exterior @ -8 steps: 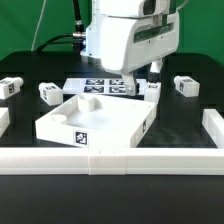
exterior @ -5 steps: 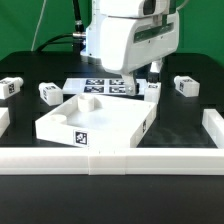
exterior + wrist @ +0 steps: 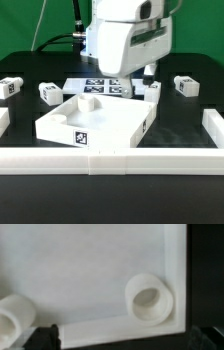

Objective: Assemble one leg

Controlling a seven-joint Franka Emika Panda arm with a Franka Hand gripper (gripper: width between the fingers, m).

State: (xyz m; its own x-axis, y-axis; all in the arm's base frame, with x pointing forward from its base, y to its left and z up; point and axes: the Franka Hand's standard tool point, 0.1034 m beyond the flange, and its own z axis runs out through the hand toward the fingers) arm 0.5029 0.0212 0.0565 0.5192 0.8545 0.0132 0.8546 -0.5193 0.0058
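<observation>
I see the black table [image 3: 110, 200] with a white rail [image 3: 110, 158] along its near edge. The arm [image 3: 125, 40] fills the middle of my exterior view and hides most of the gripper [image 3: 128, 340].

The panel [image 3: 95, 120], a big white square tray, lies under the fingers and in front of them. My wrist view looks down on its flat face. One round hole [image 3: 150, 303] sits close to the fingers, and part of a second hole [image 3: 10, 324] shows out past one finger. The marker board [image 3: 100, 87] lies flat just behind the panel, under the arm.

The leg [image 3: 152, 91] lies on the table near the fingers, just beside the panel's far corner on the exterior view's right. I cannot tell whether it touches the panel. The right leg [image 3: 185, 85] lies farther out on that side. The mid leg [image 3: 48, 92] and the end leg [image 3: 10, 85] lie well away from the fingers, toward the exterior view's left.

The fingers [image 3: 45, 339] are spread wide apart with nothing clamped. Only a white strip of the panel shows in the gap.
</observation>
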